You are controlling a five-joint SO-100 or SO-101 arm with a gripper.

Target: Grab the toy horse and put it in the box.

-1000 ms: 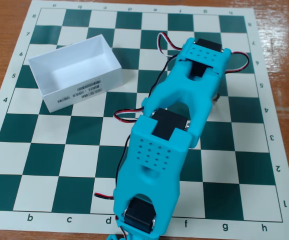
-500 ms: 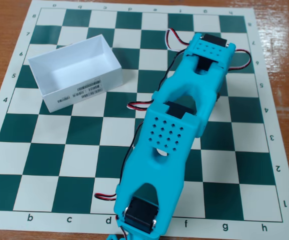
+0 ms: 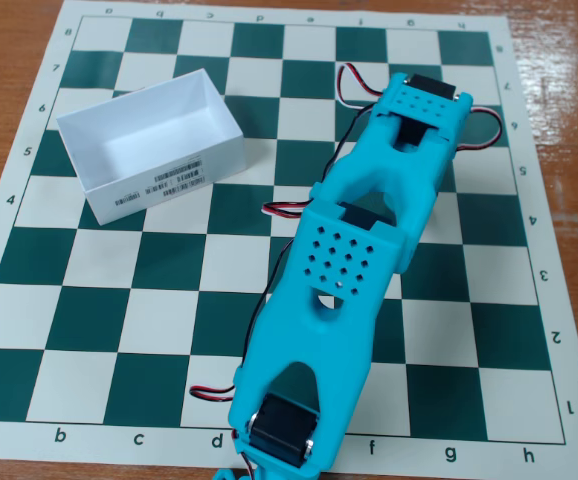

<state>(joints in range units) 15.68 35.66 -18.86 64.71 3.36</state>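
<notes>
The box [image 3: 151, 150] sits empty at ten o'clock on the chessboard [image 3: 89, 330]; the toy horse is nowhere visible, perhaps hidden under the arm [image 3: 349, 270]. The jaws are hidden under the arm, their state untellable, so the operator should locate the horse before closing.

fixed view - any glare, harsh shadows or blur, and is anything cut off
In the fixed view the light is soft and even: the box throws only a faint shadow to its right, and there is mild sheen on the chessboard mat, no strong glare. Focus is sharp across the board. The turquoise arm runs off the bottom edge, and its gripper is hidden under it; no toy horse shows.
</notes>
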